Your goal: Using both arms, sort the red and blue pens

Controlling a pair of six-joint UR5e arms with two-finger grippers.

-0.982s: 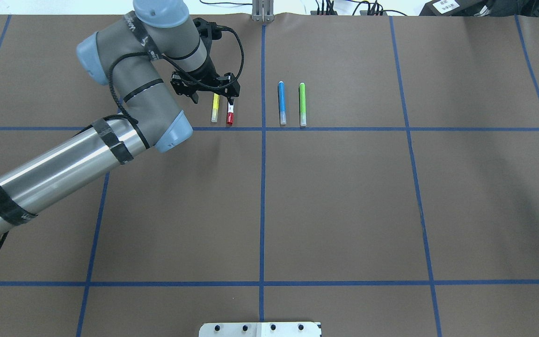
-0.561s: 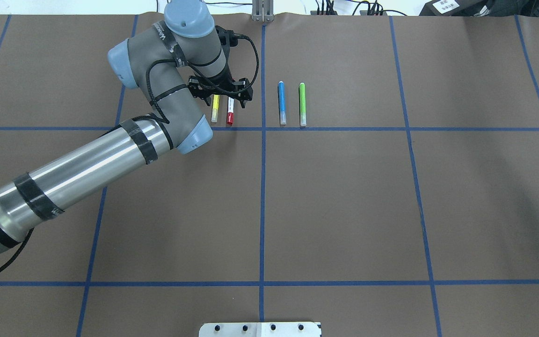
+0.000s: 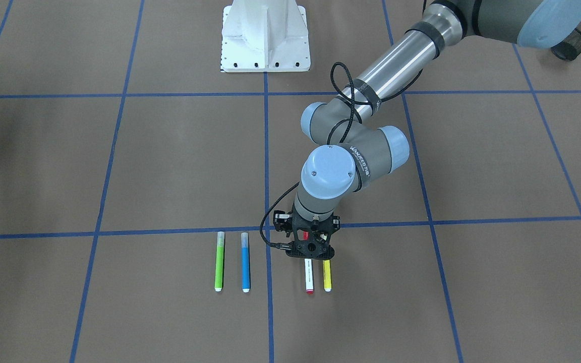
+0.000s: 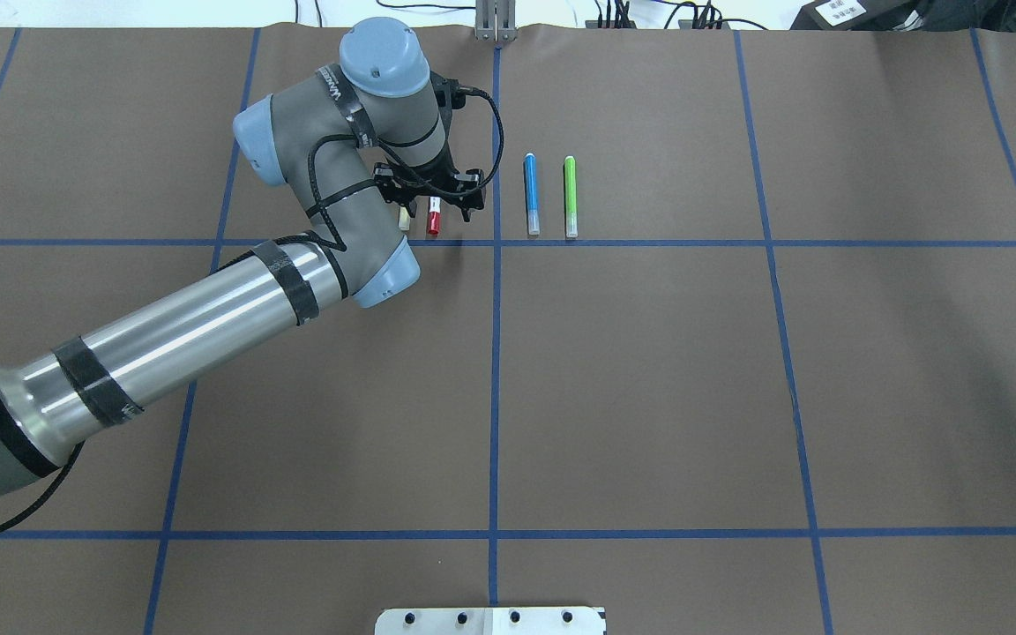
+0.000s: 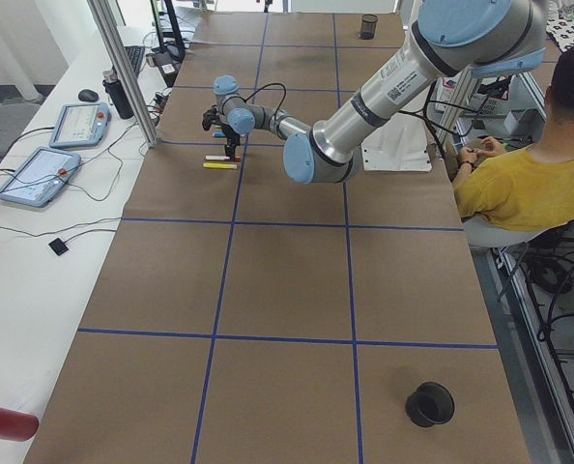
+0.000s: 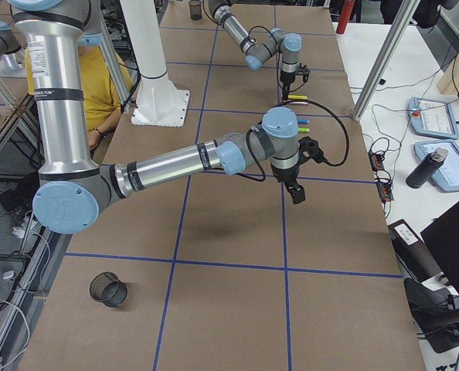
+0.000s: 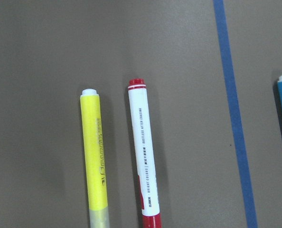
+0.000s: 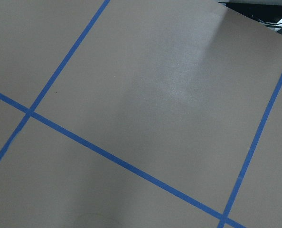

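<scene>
Red pen [image 4: 434,216]: flat on the table [image 4: 649,397], white barrel, red cap towards the robot, in the cell just left of the centre tape line [image 4: 495,353] in the overhead view. The left wrist view shows its barrel [image 7: 143,156] resting on the brown paper with nothing gripping it.

Blue pen [image 4: 531,194]: flat on the table, just across the same tape line and parallel to the red pen.

Yellow pen [image 4: 403,219]: just beside the red pen on its outer side, parallel and not touching, partly covered by the wrist in the overhead view.

Green pen [image 4: 570,196]: just beside the blue pen, on the side away from the centre line.

Left gripper [image 4: 437,192]: pointing down directly over the near end of the red pen. Its fingers appear spread apart, one on each side of the pen, and it holds nothing.

Right gripper [image 6: 297,193]: seen only from the right-end camera, hanging over bare table well apart from the pens. Whether it is parted or closed cannot be told. Its wrist camera shows mostly brown paper and tape lines.

Surroundings: a white pedestal [image 3: 265,35] at the robot's side of the table, and a person in a yellow top [image 5: 529,184] seated beside the table.
</scene>
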